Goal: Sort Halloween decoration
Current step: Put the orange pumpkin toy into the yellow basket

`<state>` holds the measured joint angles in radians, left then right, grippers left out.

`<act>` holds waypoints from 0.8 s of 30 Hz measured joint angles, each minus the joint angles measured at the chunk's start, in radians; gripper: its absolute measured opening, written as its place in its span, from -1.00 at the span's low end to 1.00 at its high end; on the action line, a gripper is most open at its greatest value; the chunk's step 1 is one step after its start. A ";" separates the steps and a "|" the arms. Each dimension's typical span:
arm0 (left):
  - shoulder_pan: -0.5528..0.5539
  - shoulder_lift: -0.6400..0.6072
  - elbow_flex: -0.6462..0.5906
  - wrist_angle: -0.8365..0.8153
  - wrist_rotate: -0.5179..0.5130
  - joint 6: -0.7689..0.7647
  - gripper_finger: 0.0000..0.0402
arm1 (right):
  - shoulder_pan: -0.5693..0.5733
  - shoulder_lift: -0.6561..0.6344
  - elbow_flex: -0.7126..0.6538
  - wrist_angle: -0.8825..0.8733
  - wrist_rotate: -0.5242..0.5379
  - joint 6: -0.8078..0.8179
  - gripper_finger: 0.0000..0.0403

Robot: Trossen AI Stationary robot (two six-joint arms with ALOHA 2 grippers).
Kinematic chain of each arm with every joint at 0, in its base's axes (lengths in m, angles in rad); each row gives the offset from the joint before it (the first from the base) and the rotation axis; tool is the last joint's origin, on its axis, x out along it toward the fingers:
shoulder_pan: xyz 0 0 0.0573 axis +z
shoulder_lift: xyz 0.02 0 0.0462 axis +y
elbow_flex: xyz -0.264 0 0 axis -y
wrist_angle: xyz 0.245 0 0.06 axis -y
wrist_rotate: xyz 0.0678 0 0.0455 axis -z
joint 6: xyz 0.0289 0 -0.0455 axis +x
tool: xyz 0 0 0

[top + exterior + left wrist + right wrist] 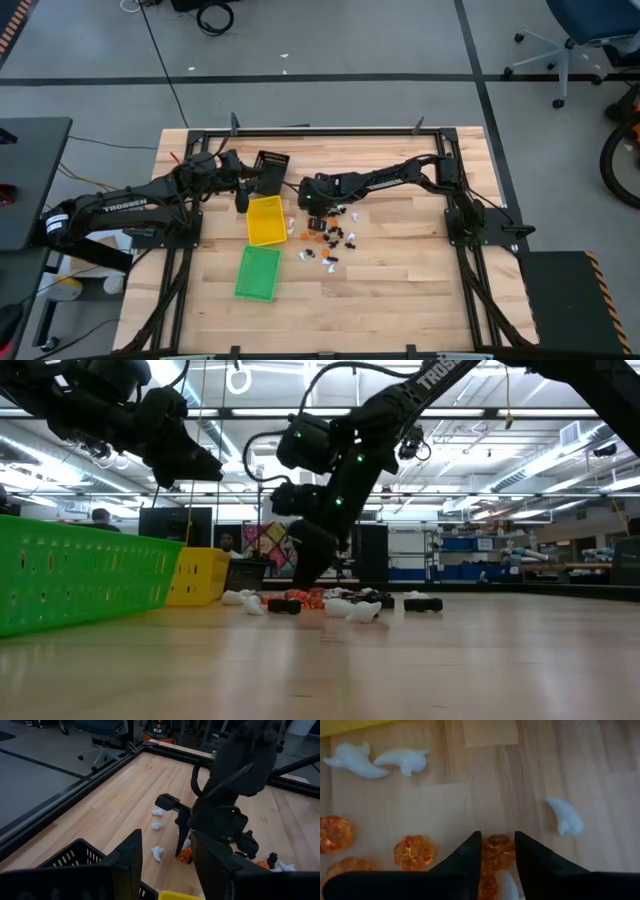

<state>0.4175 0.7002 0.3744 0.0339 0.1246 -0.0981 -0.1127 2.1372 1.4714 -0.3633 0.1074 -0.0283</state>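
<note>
TROSSEN lettering on left arm, right hand (pixel 497 851) closed on orange pumpkin (pixel 498 847), left hand (pixel 165 865) partly open

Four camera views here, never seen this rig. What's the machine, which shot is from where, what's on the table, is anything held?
It is a two-armed robot at a wooden table. One picture looks straight down, one sits at table height, and one camera rides on each wrist.

On the table lie a black tray, a yellow tray, a green tray and a scatter of tiny white, orange and black trinkets.

The right gripper is down among them, fingers closed on an orange pumpkin. The left gripper hangs open over the black tray, holding nothing.
</note>
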 joint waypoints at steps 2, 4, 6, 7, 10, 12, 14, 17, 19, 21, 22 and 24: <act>0.000 0.000 0.000 -0.022 0.000 -0.002 -0.30 | 0.003 0.000 0.024 0.007 0.000 -0.002 -0.46; 0.008 -0.001 0.001 -0.048 -0.001 -0.003 -0.30 | 0.006 0.000 0.047 0.014 -0.001 -0.004 -0.46; 0.027 -0.006 0.023 -0.117 -0.016 -0.003 -0.30 | 0.007 -0.001 0.064 0.028 -0.016 -0.010 -0.46; 0.038 -0.008 0.043 -0.155 -0.023 0.002 -0.30 | 0.007 -0.002 0.070 0.040 -0.029 -0.013 -0.46; 0.065 -0.010 0.106 -0.277 -0.027 0.028 -0.30 | 0.009 -0.002 0.088 0.075 -0.076 -0.017 -0.46; 0.075 -0.009 0.129 -0.324 -0.026 0.038 -0.30 | 0.016 -0.003 0.096 0.108 -0.093 -0.017 -0.46; 0.076 -0.011 0.130 -0.324 -0.027 0.040 -0.30 | 0.025 -0.004 0.096 0.141 -0.102 -0.017 -0.46; 0.073 -0.017 0.112 -0.277 -0.026 0.055 -0.30 | 0.042 -0.004 0.096 0.188 -0.103 -0.017 -0.46; 0.065 -0.023 0.070 -0.182 -0.027 0.063 -0.30 | 0.054 -0.004 0.096 0.232 -0.114 -0.017 -0.46; 0.054 -0.022 0.013 -0.053 -0.026 0.065 -0.30 | 0.064 -0.004 0.096 0.280 -0.136 -0.017 -0.46; 0.050 -0.022 -0.016 0.006 -0.026 0.064 -0.30 | 0.069 -0.004 0.096 0.307 -0.144 -0.017 -0.46; 0.050 -0.022 -0.056 0.090 -0.026 0.051 -0.30 | 0.076 -0.002 0.097 0.371 -0.162 -0.018 -0.46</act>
<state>0.4679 0.6781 0.3182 0.1238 0.0990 -0.0470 -0.0372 2.1357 1.5683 0.0081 -0.0541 -0.0458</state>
